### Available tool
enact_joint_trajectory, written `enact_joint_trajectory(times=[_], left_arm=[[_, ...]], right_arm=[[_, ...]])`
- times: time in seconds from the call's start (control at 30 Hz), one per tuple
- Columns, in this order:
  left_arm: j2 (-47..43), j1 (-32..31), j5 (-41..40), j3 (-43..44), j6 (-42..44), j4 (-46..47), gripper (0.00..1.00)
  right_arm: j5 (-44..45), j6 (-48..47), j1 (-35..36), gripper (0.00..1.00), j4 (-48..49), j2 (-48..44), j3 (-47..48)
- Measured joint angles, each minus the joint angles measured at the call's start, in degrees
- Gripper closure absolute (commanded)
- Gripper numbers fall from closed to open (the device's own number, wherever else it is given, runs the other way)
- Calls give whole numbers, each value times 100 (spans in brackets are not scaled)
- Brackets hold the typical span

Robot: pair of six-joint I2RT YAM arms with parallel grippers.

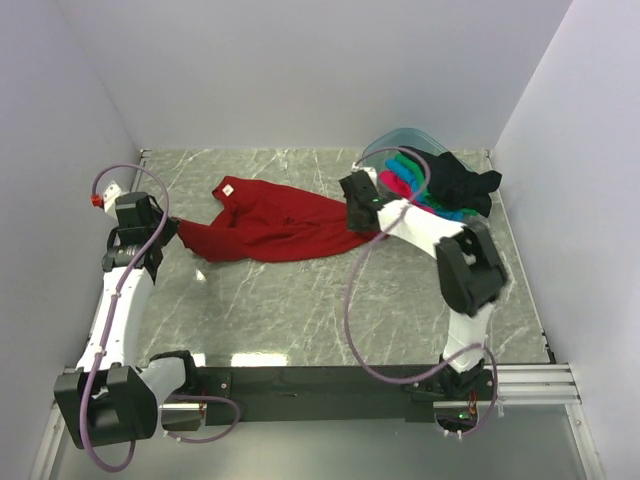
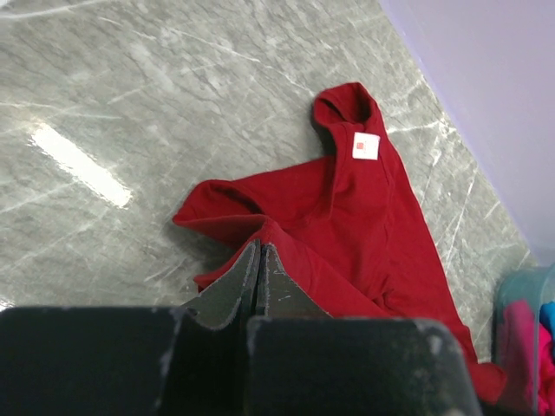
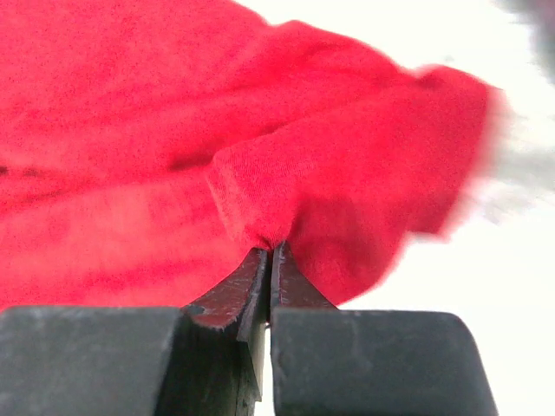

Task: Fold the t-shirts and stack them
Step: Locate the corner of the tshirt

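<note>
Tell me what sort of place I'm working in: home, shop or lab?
Probably a lab test cell, not a home: plain white walls box in a marble-patterned table, and a left arm and right arm bolted to a rail at its near edge hold a dark red t-shirt.

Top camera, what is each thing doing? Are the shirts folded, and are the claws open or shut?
dark red t-shirt: unfolded, wrinkled, stretched between both grippers.
left gripper: shut on one end of the dark red t-shirt.
right gripper: shut on its other end.
black t-shirt: unfolded, heaped on the pile.
pink t-shirt: bunched up.
green t-shirt: bunched up.
blue t-shirt: bunched up.
tub: open, shirts spilling out.
</note>
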Motion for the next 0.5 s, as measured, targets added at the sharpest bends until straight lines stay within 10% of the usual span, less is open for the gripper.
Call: enact_joint_trajectory(times=[0.5], left_arm=[[-411, 793, -94, 1200, 299, -756, 99]], right_arm=[[1462, -393, -363, 100, -527, -4695, -1145]])
